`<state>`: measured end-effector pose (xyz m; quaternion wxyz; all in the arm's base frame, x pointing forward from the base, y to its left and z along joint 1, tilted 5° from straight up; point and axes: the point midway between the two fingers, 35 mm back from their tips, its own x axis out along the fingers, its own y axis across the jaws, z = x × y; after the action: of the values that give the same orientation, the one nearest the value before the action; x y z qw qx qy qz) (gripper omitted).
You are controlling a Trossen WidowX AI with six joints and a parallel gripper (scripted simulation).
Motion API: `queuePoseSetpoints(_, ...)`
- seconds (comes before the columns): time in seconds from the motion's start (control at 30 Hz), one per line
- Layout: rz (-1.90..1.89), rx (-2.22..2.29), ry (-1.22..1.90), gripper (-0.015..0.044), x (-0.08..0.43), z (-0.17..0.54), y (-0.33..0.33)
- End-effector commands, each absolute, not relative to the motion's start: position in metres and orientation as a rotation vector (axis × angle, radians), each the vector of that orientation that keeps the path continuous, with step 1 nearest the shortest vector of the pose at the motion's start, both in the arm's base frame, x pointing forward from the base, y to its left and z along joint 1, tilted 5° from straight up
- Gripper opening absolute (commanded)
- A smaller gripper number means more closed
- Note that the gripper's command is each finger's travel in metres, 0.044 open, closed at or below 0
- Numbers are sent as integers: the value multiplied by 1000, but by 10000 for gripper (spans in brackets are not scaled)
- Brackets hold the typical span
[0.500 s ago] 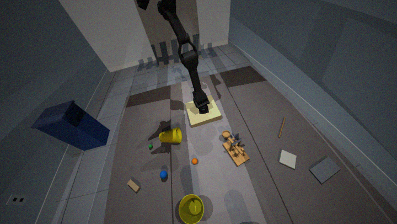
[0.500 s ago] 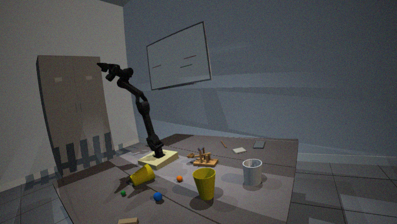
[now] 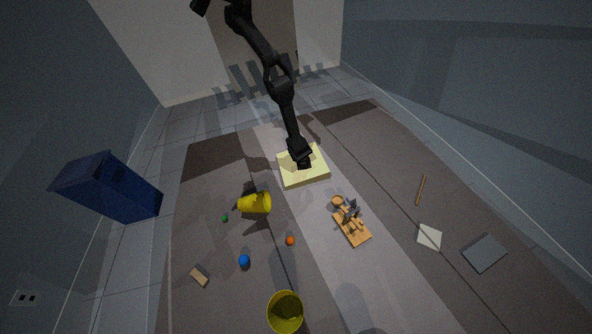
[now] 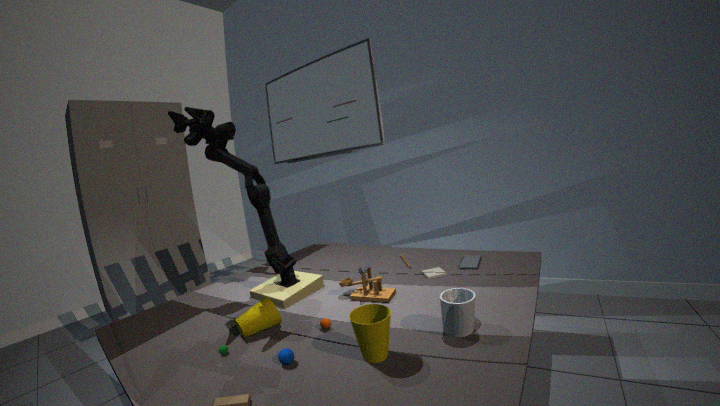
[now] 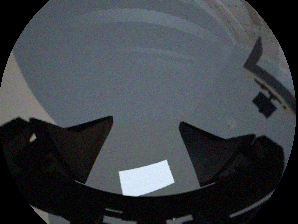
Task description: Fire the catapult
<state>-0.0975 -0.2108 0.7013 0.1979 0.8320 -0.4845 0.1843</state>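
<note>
One white mug (image 4: 458, 312): exterior only; spread fingers fill wrist view's sides.

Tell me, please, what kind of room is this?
Probably a classroom or office: a framed whiteboard with short coloured marks hangs on the wall, and a tall two-door cupboard stands behind the table.

Wooden catapult (image 3: 352, 229) (image 4: 373, 294), white mug (image 4: 457, 315) upright, orange ball (image 3: 289, 240) (image 4: 325, 324), blue ball (image 3: 243, 260) (image 4: 285, 356), green ball (image 3: 224, 218) (image 4: 223, 350), on table (image 3: 372, 145) (image 4: 176, 363)
</note>
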Motion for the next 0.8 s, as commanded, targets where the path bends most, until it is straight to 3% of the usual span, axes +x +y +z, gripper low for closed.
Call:
queuePoseSetpoints(0.0, 626, 2387, -1312, 440, -96, 704, -219)
queuePoseSetpoints(0.77, 1282, 2853, -1151, 440, -78, 689, -292)
